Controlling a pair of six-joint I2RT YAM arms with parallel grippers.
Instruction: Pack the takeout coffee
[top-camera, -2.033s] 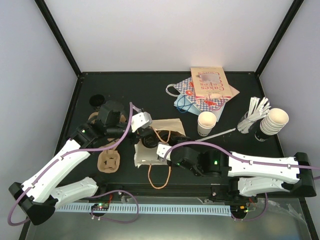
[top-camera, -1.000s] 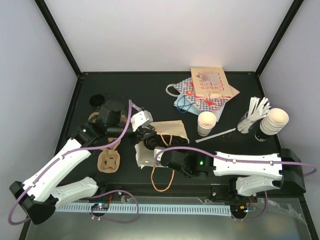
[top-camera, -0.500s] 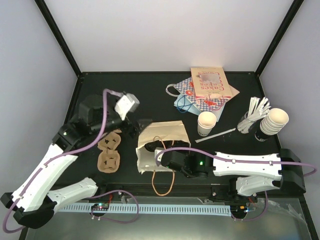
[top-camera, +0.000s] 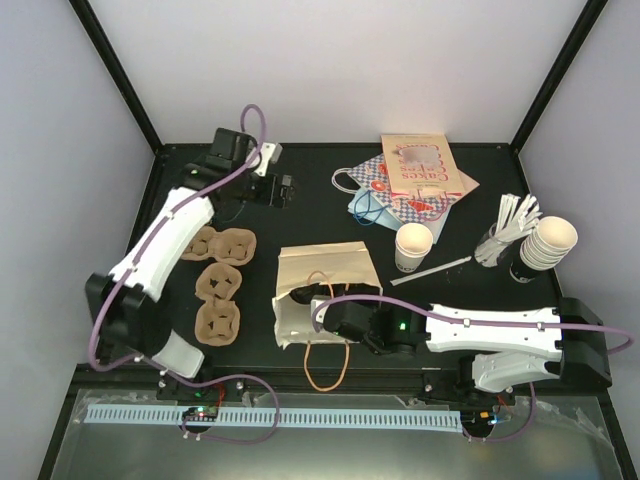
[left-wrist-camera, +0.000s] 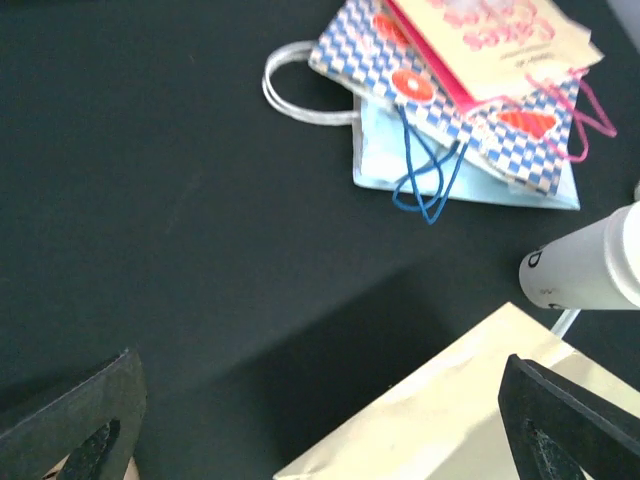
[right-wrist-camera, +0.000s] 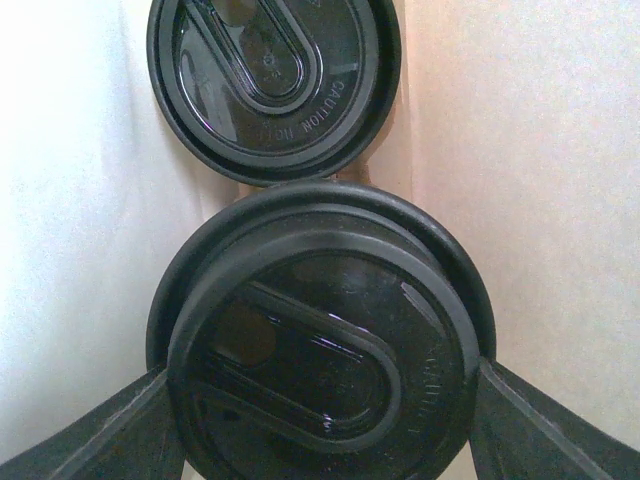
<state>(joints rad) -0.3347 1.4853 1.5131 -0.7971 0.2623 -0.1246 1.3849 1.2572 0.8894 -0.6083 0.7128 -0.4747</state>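
- The right claw (right-wrist-camera: 320, 385) is shut tight on the takeout coffee cup (right-wrist-camera: 318, 330). Only the cup's round black plastic lid shows.
- The cup is inside the big tan paper bag (top-camera: 330, 265), which rests on the black table (top-camera: 500, 285). A second round black lid (right-wrist-camera: 272, 80) sits deeper in the bag.
- The left claw (left-wrist-camera: 320, 400) is wide open and holds nothing. It hangs over the back of the table.
- The step looks like putting the cup into the bag. Next, the right claw should probably let go and slide out gently, so no cup tips.
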